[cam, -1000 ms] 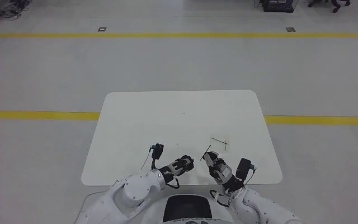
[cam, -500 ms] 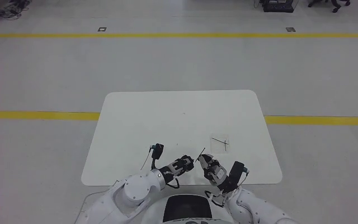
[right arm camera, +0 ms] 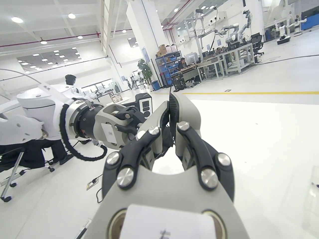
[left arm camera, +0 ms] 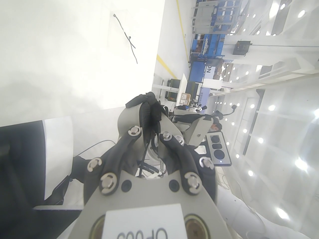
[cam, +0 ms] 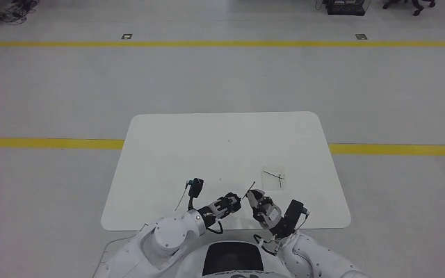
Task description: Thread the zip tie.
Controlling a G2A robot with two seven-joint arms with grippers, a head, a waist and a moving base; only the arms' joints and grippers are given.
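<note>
A thin black zip tie (cam: 249, 189) sticks up and away from my right gripper (cam: 253, 199), which is shut on it near the table's front edge. In the right wrist view its tip (right arm camera: 170, 89) pokes out past the closed right gripper (right arm camera: 171, 98). My left gripper (cam: 237, 201) sits just left of it, almost touching, with its pads pressed together (left arm camera: 149, 104). A thin dark strand runs behind those pads; I cannot tell whether anything is pinched there. The left arm's gripper body (right arm camera: 119, 125) lies just left of the right fingers.
Two spare zip ties (cam: 274, 176) lie crossed on a clear sheet to the right of the grippers, also seen from the left wrist (left arm camera: 125, 34). The white table (cam: 208, 146) stretches away beyond the grippers.
My right gripper has shifted left with the zip tie, closing the gap to the left gripper. The left arm has stayed in place.
</note>
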